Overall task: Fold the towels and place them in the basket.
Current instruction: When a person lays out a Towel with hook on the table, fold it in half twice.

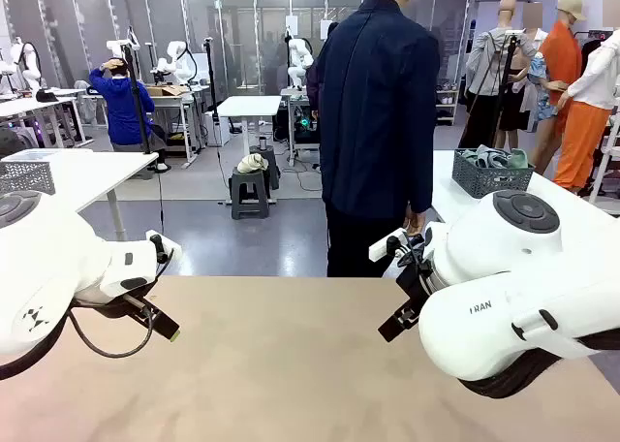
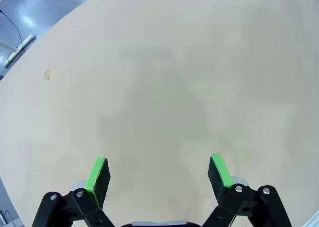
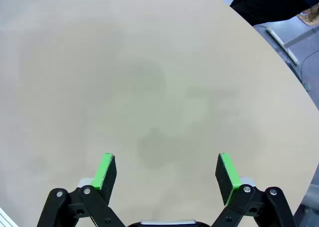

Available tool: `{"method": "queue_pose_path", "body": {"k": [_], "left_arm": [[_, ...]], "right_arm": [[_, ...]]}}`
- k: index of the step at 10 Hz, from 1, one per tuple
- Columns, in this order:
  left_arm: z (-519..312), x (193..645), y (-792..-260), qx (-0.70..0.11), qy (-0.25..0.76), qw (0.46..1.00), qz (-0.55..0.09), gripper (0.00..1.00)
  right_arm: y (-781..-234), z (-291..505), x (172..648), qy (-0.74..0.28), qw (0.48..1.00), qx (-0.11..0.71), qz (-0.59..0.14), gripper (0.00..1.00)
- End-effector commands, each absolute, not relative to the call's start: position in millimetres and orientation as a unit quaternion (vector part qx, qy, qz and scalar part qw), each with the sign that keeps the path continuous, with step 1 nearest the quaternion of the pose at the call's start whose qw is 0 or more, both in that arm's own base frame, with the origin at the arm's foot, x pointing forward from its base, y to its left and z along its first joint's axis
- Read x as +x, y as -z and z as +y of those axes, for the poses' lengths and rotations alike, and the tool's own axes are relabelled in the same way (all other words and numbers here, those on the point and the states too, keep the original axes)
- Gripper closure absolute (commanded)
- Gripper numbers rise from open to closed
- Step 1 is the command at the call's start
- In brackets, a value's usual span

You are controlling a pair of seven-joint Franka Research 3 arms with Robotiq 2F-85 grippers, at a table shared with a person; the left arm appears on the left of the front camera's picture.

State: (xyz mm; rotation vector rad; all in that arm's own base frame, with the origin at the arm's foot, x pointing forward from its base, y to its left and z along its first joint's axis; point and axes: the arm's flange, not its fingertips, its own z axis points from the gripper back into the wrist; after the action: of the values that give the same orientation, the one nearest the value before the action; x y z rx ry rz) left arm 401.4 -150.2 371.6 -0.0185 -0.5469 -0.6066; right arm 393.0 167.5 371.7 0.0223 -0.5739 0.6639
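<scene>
The left gripper [image 2: 159,170] is hanging wide open, holding nothing, over the table [image 1: 291,364]. The right gripper [image 3: 167,167] is doing likewise. The basket [image 1: 489,182] is sitting far right on a side table, with what seem to be the towels [image 1: 496,157] lying crumpled inside. The person [image 1: 378,112] is standing left of it, facing away. Judging by this, all the folding is still waiting.

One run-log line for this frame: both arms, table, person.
left gripper: open, over table | right gripper: open, holding nothing | person: far side, back turned | basket: on side table, cloth inside
</scene>
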Motion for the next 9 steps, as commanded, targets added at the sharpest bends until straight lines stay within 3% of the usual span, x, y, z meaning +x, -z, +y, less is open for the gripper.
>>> {"method": "queue_pose_path", "body": {"k": [1,9], "left_arm": [[-150.3,401.3,-371.7,-0.009,0.295,0.918,-0.266,0.00],[-150.3,401.3,-371.7,-0.009,0.295,0.918,-0.266,0.00]], "right_arm": [[-371.7,167.5,393.0,-0.321,0.905,0.011,-0.278,0.00],[-371.7,167.5,393.0,-0.321,0.905,0.011,-0.278,0.00]]}}
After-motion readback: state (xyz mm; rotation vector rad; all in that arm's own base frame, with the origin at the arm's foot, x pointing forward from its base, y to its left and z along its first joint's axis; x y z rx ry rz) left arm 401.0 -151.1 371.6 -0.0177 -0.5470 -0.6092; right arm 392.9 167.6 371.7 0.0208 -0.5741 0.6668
